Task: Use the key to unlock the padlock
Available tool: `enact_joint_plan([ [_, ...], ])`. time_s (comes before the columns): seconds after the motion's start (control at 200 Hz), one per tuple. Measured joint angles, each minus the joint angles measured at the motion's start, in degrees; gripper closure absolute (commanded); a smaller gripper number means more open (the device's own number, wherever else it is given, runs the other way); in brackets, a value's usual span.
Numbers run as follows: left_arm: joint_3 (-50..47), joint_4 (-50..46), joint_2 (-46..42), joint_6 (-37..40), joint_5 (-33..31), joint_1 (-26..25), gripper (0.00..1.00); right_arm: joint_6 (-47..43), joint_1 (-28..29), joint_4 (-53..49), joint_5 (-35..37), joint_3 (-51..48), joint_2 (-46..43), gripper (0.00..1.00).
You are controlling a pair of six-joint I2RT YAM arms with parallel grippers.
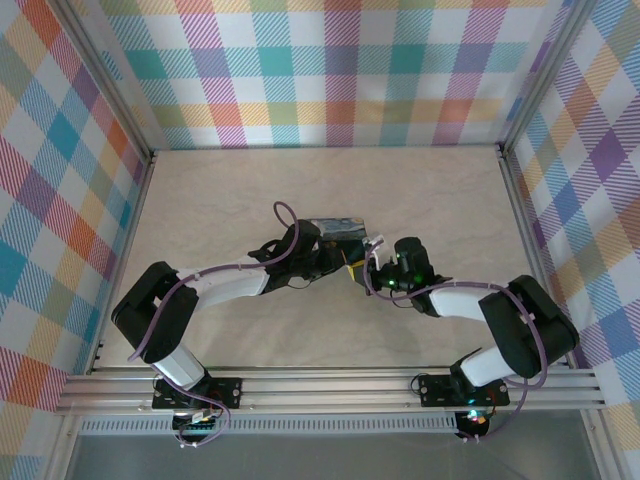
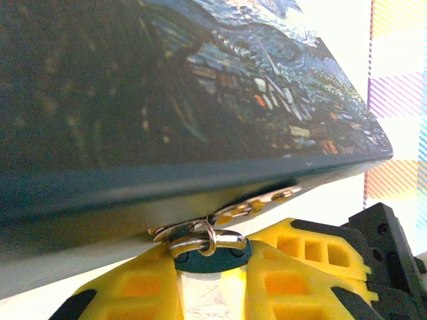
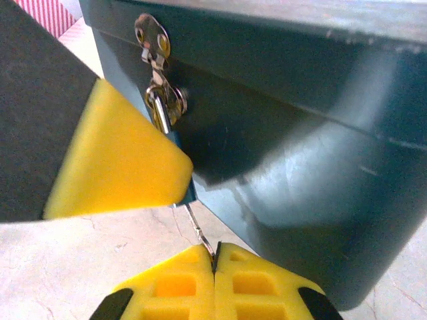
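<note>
Gridded yellow left claw (image 2: 212, 283) pinches blue padlock (image 2: 215, 262).

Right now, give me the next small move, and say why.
Probably twist the right gripper gently to turn the key. It is shut on the key, whose shaft runs up under the padlock; the left gripper clamps the padlock, its shackle hooked through the hasp on the tin.

Pale marbled table (image 1: 250, 190) — painted tin (image 1: 338, 228) on it

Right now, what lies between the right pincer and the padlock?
In the right wrist view, a thin metal key runs from the right pincer up to the padlock.
</note>
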Motion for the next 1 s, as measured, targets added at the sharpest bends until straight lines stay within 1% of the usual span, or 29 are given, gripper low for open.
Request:
enact_joint_plan([
  [0.29,-0.1,-0.9,0.0,0.0,-0.3,0.0,0.87,0.8,-0.1,0.2,-1.7,0.9,2.1,1.00],
  [0.62,-0.1,-0.6,0.0,0.0,-1.1,0.0,0.87,2.8,0.0,2.1,-1.7,0.9,2.9,1.00],
  [1.0,-0.3,-1.3,0.0,0.0,-3.0,0.0,0.87,4.2,0.8,7.8,-1.7,0.9,7.0,1.00],
])
